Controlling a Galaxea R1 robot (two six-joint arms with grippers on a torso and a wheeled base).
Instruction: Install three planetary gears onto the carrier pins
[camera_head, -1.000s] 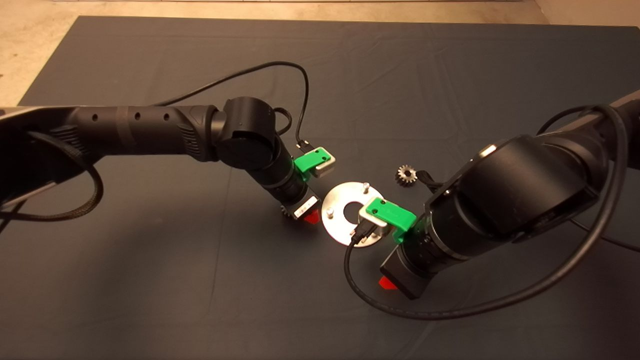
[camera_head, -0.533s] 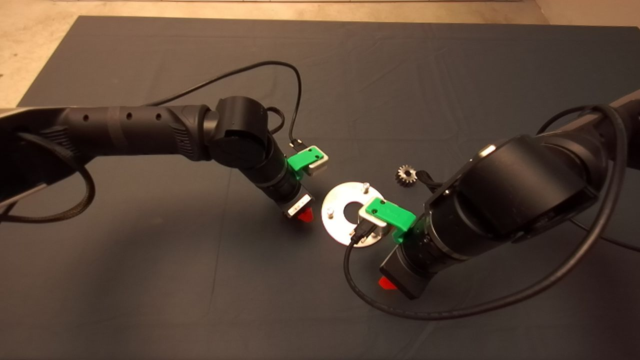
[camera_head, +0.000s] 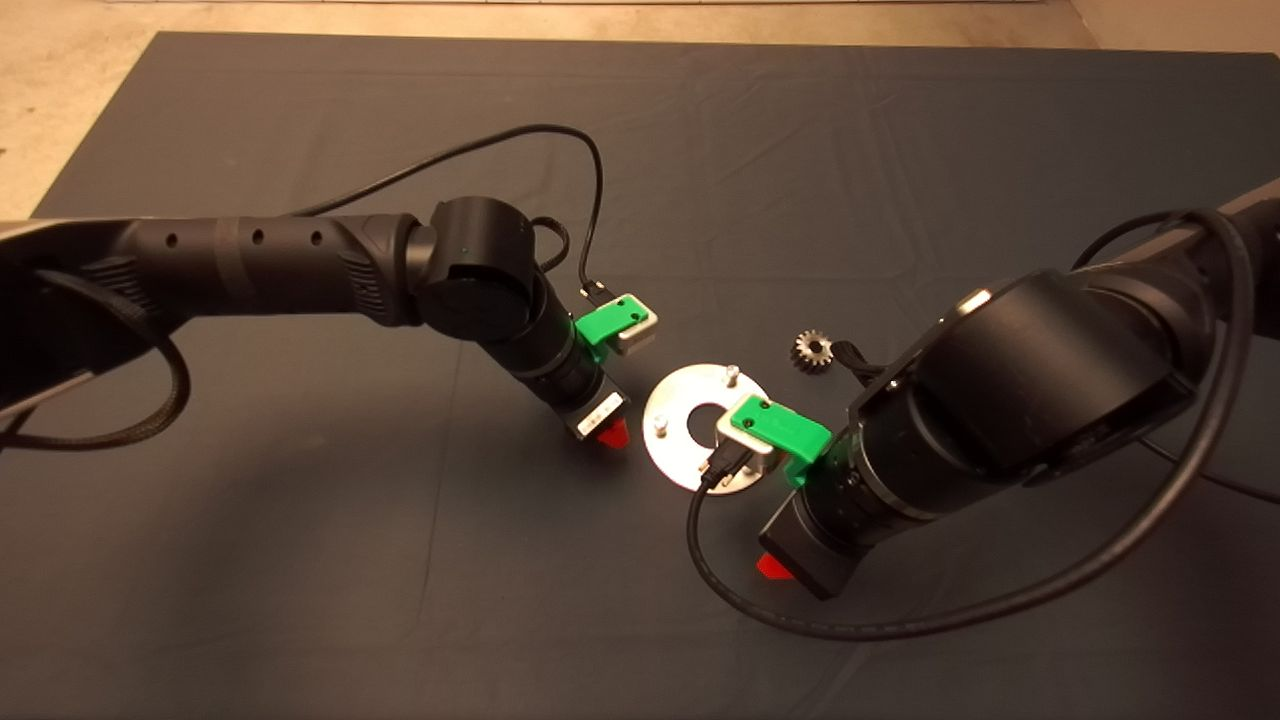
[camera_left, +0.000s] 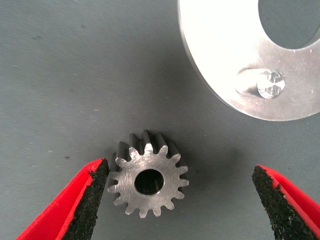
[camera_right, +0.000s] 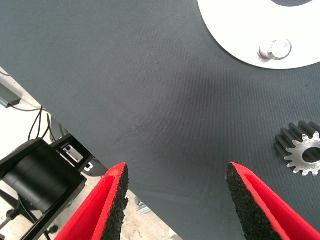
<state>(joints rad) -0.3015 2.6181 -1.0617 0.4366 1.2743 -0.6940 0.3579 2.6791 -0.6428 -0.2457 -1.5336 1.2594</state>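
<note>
A: Mat (camera_head: 300, 560) first. Dark cloth across nearly the whole head view, bare floor showing only along the far edge and far-left corner. Wide empty cloth near side and far side of the work; all the crowding is at centre.

B: Arms?

A: Left arm (camera_head: 280, 270) comes in level from the left, bends down at the wrist. Right arm (camera_head: 1040, 400) slants in from the right, its wrist camera mount over the disc's right side.

B: The disc (camera_head: 672, 440)?

A: Flat at mat centre, big hole in the middle. Two carrier pins (camera_head: 732, 373) show from above; the third place is under the right wrist camera mount. All pins seen are bare.

B: Left gripper (camera_left: 182, 195)?

A: Just beside the disc's left rim, pointing down. Head view shows only a red fingertip. The wrist view shows more: fingers spread wide, holding nothing, with a gear (camera_left: 147, 181) lying flat on the mat between them, close to one pad, well clear of the other. Disc edge and one pin near.

B: Right gripper (camera_right: 177, 200)?

A: Near side of the disc, fingers partly open, empty, over bare mat by the mat's edge; floor and a black stand beyond. Another gear (camera_right: 301, 147) lies off to one side, near the disc.

B: Third gear (camera_head: 813, 350)?

A: Head view only, on the mat right of the disc.
</note>
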